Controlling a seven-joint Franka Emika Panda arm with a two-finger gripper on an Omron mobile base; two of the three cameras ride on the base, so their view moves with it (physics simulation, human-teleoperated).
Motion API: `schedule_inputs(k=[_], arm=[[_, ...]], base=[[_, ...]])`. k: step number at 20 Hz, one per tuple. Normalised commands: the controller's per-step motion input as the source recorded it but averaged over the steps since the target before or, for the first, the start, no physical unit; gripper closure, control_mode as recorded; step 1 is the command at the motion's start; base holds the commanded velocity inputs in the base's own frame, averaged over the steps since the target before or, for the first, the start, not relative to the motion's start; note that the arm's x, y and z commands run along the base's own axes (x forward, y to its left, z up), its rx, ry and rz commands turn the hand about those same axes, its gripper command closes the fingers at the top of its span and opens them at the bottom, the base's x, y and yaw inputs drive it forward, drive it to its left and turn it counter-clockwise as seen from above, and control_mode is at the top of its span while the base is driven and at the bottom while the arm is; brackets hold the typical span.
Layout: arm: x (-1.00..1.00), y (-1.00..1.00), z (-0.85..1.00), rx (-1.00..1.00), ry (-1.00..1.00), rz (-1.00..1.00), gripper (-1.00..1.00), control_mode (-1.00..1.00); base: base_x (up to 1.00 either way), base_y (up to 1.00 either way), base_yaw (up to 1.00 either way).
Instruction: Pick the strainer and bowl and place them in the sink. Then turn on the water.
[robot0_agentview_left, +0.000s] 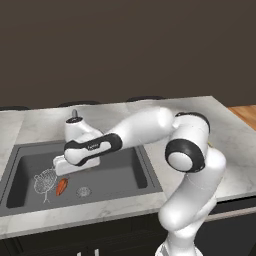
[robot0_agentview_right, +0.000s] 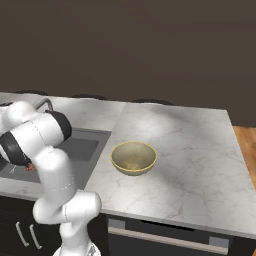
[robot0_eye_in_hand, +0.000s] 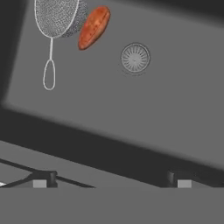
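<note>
The silver wire-mesh strainer (robot0_agentview_left: 45, 181) lies on the floor of the dark grey sink (robot0_agentview_left: 117, 172), at its left end, handle toward the front. In the hand view the strainer (robot0_eye_in_hand: 57, 17) sits at the top left, its loop handle pointing down. The pale yellow-tan bowl (robot0_agentview_right: 133, 157) stands upright on the marble counter to the right of the sink (robot0_agentview_right: 82, 145). My gripper (robot0_eye_in_hand: 111, 179) hovers open over the basin, right of the strainer, with nothing between its fingers. The fingertips (robot0_eye_in_hand: 43, 179) are spread wide.
A small orange-red object (robot0_agentview_left: 61, 186) lies beside the strainer, and the round metal drain (robot0_agentview_left: 83, 191) is just right of it. The faucet (robot0_agentview_left: 75, 120) rises behind the basin, close to my forearm. Bare marble counter (robot0_agentview_right: 190, 150) stretches right of the bowl.
</note>
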Motion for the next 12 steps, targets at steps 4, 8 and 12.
schedule_inputs(k=[4,8,12], arm=[[-0.22,-0.83,0.33,0.00,0.00,0.00,-1.00,-1.00],[-0.22,-0.89,0.34,0.00,0.00,0.00,-1.00,-1.00],[-0.21,-0.93,0.33,0.01,0.00,0.00,-1.00,-1.00]], base=[[0.00,0.00,0.00],[0.00,0.00,0.00],[0.00,0.00,0.00]])
